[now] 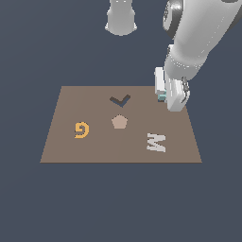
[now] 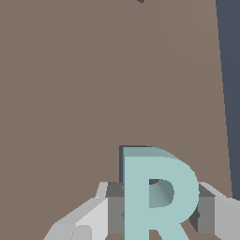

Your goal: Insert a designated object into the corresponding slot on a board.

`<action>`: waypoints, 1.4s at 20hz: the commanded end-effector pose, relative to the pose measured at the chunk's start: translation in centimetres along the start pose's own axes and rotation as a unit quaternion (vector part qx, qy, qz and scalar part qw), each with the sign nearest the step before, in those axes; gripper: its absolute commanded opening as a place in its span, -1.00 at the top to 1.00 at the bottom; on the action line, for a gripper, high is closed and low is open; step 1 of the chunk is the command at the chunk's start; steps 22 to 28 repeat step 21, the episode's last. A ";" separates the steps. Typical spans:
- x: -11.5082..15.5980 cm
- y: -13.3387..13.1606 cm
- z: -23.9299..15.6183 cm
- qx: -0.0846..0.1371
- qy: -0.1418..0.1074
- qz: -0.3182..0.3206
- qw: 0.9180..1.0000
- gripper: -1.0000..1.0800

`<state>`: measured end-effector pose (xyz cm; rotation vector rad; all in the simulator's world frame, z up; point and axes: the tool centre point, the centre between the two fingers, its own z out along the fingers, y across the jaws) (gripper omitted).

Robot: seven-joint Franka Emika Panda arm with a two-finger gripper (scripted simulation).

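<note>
Wrist view shows you the light-teal "R" piece [image 2: 157,197] clamped between the gripper [image 2: 157,208] fingers [image 2: 208,213], one pad on each side of the letter, so the jaws are closed on it w/ the piece between them. Right behind the R's upper edge you can see a thin dark sliver, which I judge to be the edge of the slot [image 2: 127,149]; most of it is hidden by the piece itself. Exterior view puts the gripper [image 1: 171,99] low over the far corner of the board [image 1: 71,146] on the exterior view's right, w/ only a bit of teal showing at the fingers. The orange "G" [image 1: 82,129], the whitish "M" [image 1: 156,142], the tan pentagon [image 1: 119,122] and the dark tick mark [image 1: 120,100] sit apart from it and aren't involved. Step in hand, as I read it: the carry is about over and you're at the align/insert stage, approx. above the recess. Can't tell whether the piece is touching the board or just above it. Next move calls for matching the R's outline and rotation to the recess, going straight down w/o sliding sideways, then parting the fingers only once the piece is seated flush. Watch the near board edge; there's little margin on that side.
</note>
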<state>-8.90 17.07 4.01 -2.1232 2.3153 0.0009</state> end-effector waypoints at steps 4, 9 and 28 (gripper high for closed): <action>-0.2 -0.1 0.0 0.000 0.000 0.004 1.000 1.00; -0.2 -0.2 0.8 0.000 -0.001 0.006 1.000 1.00; -0.2 -0.2 1.0 0.000 -0.001 0.006 1.000 -0.92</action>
